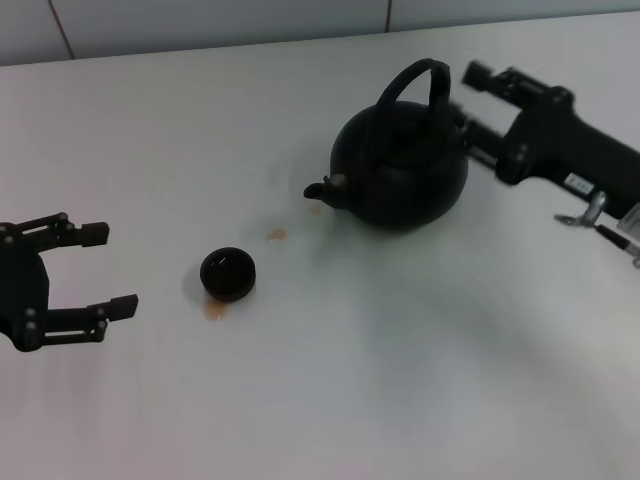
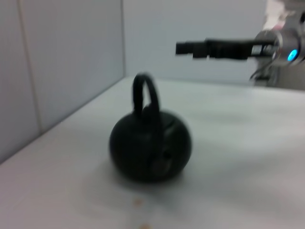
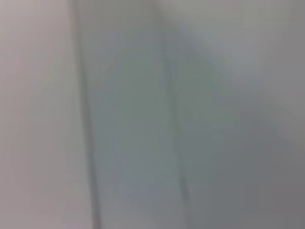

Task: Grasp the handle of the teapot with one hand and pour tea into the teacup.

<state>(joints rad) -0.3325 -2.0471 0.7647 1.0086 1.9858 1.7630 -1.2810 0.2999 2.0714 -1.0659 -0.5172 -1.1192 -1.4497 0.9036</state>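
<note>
Head view: the white bench [image 1: 400, 380] fills nearly everything, with a pale tiled wall [image 1: 200, 25] along its far edge. One teapot [image 1: 400, 165] stands upright on the bench's far right part, its spout toward the robot's left and its handle [image 1: 420, 85] arching above the lid. The right gripper [image 1: 470, 100] is just beside the teapot on its right, level with the handle but apart from it, fingers spread and holding nothing. The left gripper [image 1: 105, 268] hangs at the near left edge, well apart from the teapot, jaws wide and empty. One teacup [image 1: 228, 274] sits upright between the left gripper and the teapot, nearer the gripper. Three small drops of tea [image 1: 276, 235] lie on the bench, one touching the teacup's near side, one between teacup and spout, one by the spout's tip.
</note>
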